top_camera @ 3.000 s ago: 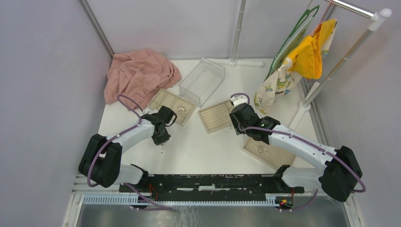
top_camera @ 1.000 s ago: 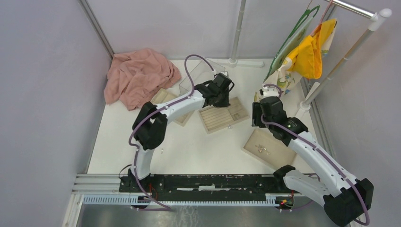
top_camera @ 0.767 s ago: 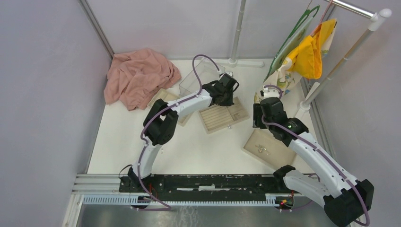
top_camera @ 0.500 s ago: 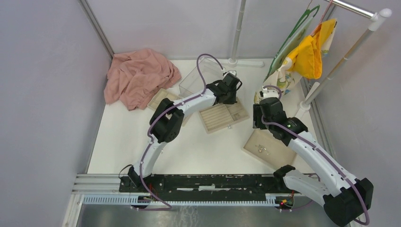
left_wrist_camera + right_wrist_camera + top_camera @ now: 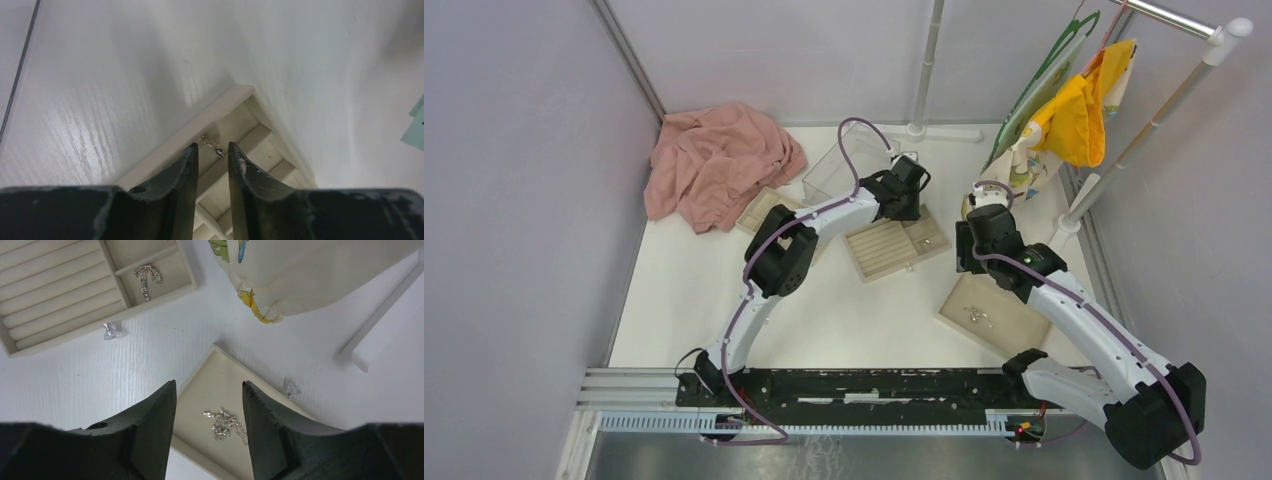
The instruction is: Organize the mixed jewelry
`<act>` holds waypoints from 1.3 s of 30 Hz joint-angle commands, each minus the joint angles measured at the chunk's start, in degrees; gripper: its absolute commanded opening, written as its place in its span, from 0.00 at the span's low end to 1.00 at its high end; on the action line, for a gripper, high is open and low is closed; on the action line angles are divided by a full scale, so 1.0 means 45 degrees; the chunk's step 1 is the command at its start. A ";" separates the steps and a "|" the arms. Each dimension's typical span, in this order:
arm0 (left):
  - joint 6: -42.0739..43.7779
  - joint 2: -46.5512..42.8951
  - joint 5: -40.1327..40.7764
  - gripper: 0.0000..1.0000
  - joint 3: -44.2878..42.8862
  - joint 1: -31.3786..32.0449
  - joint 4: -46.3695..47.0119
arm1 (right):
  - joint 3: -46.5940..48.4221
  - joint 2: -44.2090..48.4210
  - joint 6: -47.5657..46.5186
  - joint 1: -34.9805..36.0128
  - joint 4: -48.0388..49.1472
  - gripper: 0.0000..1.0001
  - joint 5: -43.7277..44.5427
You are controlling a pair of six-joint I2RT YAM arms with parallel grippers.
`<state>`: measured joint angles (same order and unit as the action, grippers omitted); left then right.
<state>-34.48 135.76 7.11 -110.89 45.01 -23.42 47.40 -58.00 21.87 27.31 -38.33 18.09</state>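
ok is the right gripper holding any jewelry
No, the right gripper stands open and empty above the jewelry lying in the tray.

Pink cloth [image 5: 719, 160] at the white bench's [image 5: 844, 310] far left corner; beige trays [image 5: 876, 254], silver jewelry [image 5: 224, 424], yellow hanging garment [image 5: 1079, 115].

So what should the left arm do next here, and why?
Probably close the left gripper on the silver piece. Its jaws stand parted over the corner compartment of the tray, and the silver piece sits between the fingertips, too thin for that gap to grip, so it is not held yet.
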 commanded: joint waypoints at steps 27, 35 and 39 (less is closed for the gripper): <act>-0.3707 -1.4130 0.4532 0.45 1.1956 -0.0029 -0.6457 | -0.0826 -0.0307 -0.0001 0.0002 0.2085 0.56 -0.1470; -0.7835 -1.6313 0.4696 0.56 1.4152 -0.0772 -0.9138 | -0.0826 -0.0357 -0.0080 0.0000 0.2343 0.56 -0.1823; -0.7620 -1.6413 0.3947 0.57 1.5206 -0.1733 -0.8620 | -0.0899 -0.0333 -0.0119 0.0002 0.2424 0.56 -0.1949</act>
<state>-62.41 62.41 25.12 -45.95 40.25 -61.21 43.72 -59.70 21.65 27.31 -30.20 10.28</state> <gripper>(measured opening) 0.586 0.559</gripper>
